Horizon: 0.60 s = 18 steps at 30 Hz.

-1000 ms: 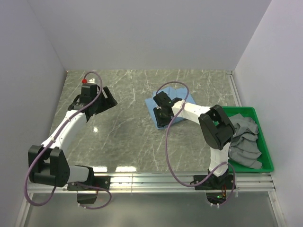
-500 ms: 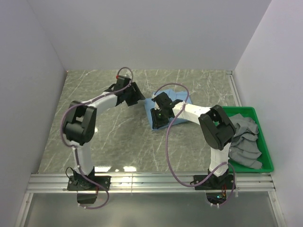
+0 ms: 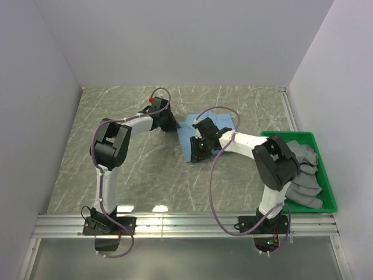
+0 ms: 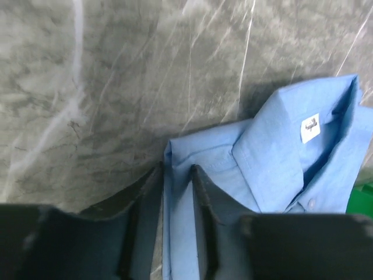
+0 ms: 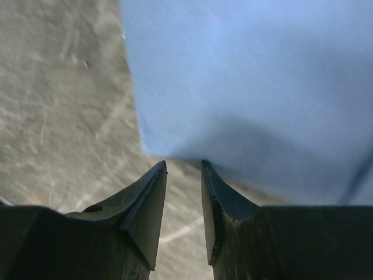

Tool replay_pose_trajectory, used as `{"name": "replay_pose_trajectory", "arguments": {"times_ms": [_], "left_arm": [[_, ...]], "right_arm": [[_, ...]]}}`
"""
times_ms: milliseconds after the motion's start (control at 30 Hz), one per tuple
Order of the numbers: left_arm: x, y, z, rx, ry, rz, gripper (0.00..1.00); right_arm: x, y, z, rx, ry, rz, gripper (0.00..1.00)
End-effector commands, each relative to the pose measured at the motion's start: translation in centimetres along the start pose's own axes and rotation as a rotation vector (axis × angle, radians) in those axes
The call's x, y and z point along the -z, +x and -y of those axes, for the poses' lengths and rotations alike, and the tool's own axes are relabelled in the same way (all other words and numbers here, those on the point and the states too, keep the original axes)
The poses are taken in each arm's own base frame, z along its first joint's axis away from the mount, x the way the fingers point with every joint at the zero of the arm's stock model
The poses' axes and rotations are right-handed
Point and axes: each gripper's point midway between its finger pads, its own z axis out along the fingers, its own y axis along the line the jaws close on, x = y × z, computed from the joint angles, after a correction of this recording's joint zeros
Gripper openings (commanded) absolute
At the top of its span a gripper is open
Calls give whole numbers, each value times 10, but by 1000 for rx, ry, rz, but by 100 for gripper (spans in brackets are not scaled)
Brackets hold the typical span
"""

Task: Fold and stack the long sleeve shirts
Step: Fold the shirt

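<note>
- Grey veined table (image 3: 145, 169), white walls on three sides: two arms meet over the light blue long sleeve shirt (image 3: 187, 143), which lies partly folded at the far middle of the surface.
- At the shirt's left edge, the left gripper (image 4: 176, 175) stands low with its fingers narrow and a strip of blue cloth between them. They are not pinching it.
- At the shirt's near edge, the right gripper (image 5: 183, 166) has its fingers a small way apart over bare table. The cloth's edge lies just past the tips and nothing is held.
- A green tray (image 3: 329, 198) to the right holds grey garments (image 3: 303, 175), well apart from the blue shirt.
- The fold appears to be under way, with the stacking not yet begun.
- The next move likely calls for a firm pinch on the left edge and a hold on the near edge, then carrying the thin cloth over without dragging the folded part askew.
</note>
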Motion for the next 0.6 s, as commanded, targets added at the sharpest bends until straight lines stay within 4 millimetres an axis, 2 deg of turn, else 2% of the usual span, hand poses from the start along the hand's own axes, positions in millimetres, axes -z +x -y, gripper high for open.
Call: {"name": "replay_pose_trajectory", "arguments": {"times_ms": [0,33,67,100,133,167,200,233,267,300,333,367,400,433,467,500,533,567], "left_arm": [[7,-23,-9,-15,-61,72,35],[15,-28,-2,-21,-50,89,41],[20,-30,1,-31,-44,97,44],[26,-34,3,-35,-47,110,47],[39,-43,13,-51,-30,139,58],[48,-48,17,-57,-28,155,67],[57,-52,21,-66,-23,167,72],[76,-62,26,-73,-28,201,78],[88,-71,30,-86,-25,225,80],[99,-77,32,-92,-27,246,83],[122,-85,40,-99,-12,273,83],[135,-92,38,-113,-15,295,83],[147,-96,38,-121,-16,309,84],[171,-105,44,-130,-3,352,83],[184,-109,36,-148,-27,358,84],[195,-112,33,-158,-34,371,84],[217,-117,37,-169,-19,404,84],[227,-119,25,-181,-51,407,84]], "right_arm": [[40,-22,-7,-35,-33,155,38],[48,-31,-10,-41,-46,208,39],[52,-27,-6,-75,-39,229,40],[72,-37,-9,-91,-57,300,41],[82,-43,-9,-111,-70,351,43],[83,-35,-2,-169,-66,357,44],[99,-40,-2,-194,-79,416,46],[105,-44,5,-232,-80,450,49],[103,-35,13,-298,-80,448,51],[115,-37,9,-315,-120,487,60],[118,-37,16,-358,-125,503,64],[113,-25,22,-426,-130,488,67],[120,-26,23,-456,-149,517,71],[120,-24,26,-491,-154,525,75],[114,-15,36,-576,-150,516,78],[116,-13,40,-617,-154,530,84],[117,-17,45,-651,-158,564,86],[112,-10,52,-716,-157,561,86]]}}
